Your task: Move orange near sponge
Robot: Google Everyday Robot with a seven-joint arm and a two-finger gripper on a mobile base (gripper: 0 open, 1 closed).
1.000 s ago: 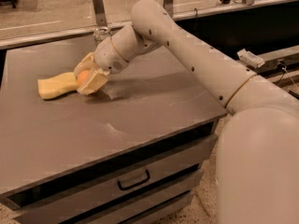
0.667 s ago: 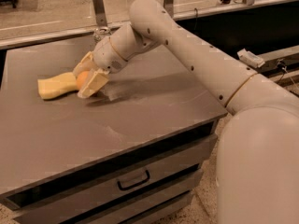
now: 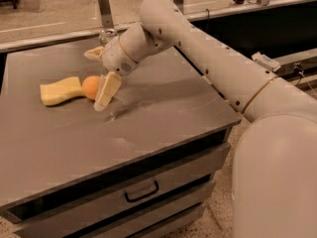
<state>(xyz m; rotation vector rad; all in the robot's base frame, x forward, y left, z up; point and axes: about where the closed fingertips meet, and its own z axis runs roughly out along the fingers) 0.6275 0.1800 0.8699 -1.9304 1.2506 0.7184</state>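
Two things lie together at the far left of the table (image 3: pixel 163 113). Leftmost is the sponge (image 3: pixel 60 90), flat on the top and in the same spot as a second ago. Just right of it sits the orange (image 3: pixel 90 87), resting on the table with its left side touching the sponge's right end, or very nearly so.

Next comes the gripper (image 3: pixel 93 81), and this is where the change shows. A second ago its fingers were partly open round the orange, which was mostly hidden between them. Now they are spread wide: the near finger (image 3: pixel 108 90) slants down to the table beside the orange's right side, while the far finger (image 3: pixel 93 53) sticks out well behind the fruit. The orange looks let go, sitting on its own weight rather than pinched.

Further right, the arm (image 3: pixel 208 48) runs back across the table to the robot's body at the near right. Below the tabletop is a drawer with a dark handle (image 3: pixel 141 191).

With the orange set down against the sponge, the task seems as good as done. What is left is likely to draw the gripper away without the near finger nudging the fruit and rolling it off.
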